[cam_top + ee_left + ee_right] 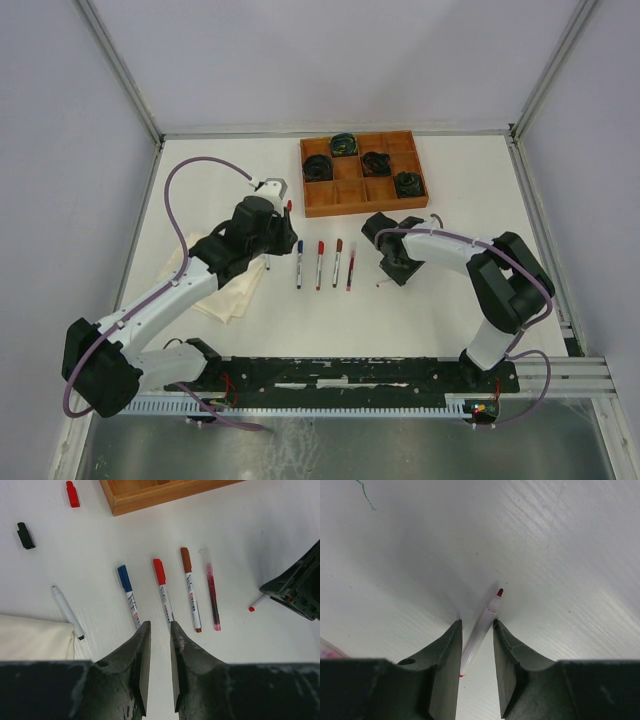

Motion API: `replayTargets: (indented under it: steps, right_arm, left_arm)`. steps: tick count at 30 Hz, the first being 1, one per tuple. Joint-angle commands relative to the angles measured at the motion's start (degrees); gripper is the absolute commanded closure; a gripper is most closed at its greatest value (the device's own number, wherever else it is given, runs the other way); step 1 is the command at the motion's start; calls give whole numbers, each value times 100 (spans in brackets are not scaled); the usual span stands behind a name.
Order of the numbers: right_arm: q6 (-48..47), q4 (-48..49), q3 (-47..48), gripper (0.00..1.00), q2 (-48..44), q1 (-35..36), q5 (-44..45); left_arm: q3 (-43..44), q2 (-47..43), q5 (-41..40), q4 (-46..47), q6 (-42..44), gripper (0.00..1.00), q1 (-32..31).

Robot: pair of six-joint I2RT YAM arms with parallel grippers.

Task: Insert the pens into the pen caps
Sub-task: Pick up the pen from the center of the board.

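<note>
The right pincer [477, 621] is standing partly open astride a red-tipped pen [481, 630] that is lying uncapped on the white desk [570, 555]. Its fingers are flanking the barrel closely, though whether they are touching it is hard to tell. The left pincer [160, 625] is hovering almost closed, showing only a narrow slit and gripping nothing, near the ends of a row: a blue-capped pen [129, 596], a red-capped pen [164, 591], a brown-capped pen [191, 587] and a pinkish pen [211, 597]. A black-tipped pen [67, 611] is lying just beside the cream cloth [30, 637]. A loose red cap [73, 494] is sitting near the wooden tray [150, 497], with a black cap [25, 535] a little apart from it.
</note>
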Motion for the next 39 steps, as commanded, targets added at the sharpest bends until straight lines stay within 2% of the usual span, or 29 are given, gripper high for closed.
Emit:
replayTargets:
  steps: [1,11,17,21,26,35,39]
  right_arm:
    - [3,102,-93,64,68,-2,24]
    - [-191,467,-726,85,-798,-1,583]
    - [-832,960,-1030,86,-1570,0,903]
    - [-1614,1894,-1281,86,-2162,31,732]
    - [-2280,3613,-1648,87,-2692,289,37]
    - [-2490,5467,-1382,87,-2525,969,-255]
    - [-2515,5847,-1072,87,-2298,1095,-455]
  left_arm:
    - [20,-7,113,303,211,72,26]
    - [-58,-44,305,426,222,72,29]
    - [-107,-107,455,521,223,72,31]
    - [-196,-251,339,638,97,70,33]
    - [-262,-173,1243,1052,81,68,31]
    - [-495,-467,1947,1552,116,64,31]
    - [-519,-497,2074,1609,111,62,30]
